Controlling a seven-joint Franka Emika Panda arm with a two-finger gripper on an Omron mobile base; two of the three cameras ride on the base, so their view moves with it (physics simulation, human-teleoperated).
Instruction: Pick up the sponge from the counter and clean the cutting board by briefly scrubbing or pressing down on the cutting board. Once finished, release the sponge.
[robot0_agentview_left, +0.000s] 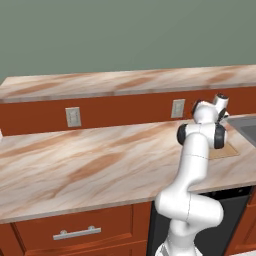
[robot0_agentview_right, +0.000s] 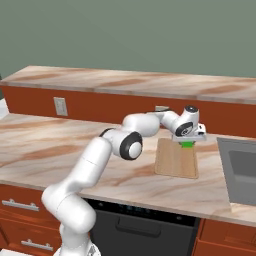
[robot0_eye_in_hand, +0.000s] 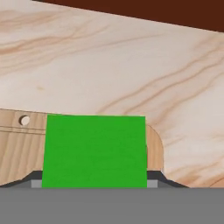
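Green sponge (robot0_eye_in_hand: 95, 151): lower centre of the hand view, clamped between the jaws of the gripper (robot0_agentview_right: 188, 142).
Cutting board (robot0_agentview_right: 176, 158): centre right of the right base view, sponge over its far end.
Done: sponge seems picked up from the counter (robot0_agentview_left: 75, 165).
Left: probably pressing or scrubbing, then release.

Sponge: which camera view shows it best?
The hand view. The sponge takes up much of the picture there, its green top lying over the end of the cutting board. The right base view gives a small green patch under the gripper. The left base view has the arm across that spot.
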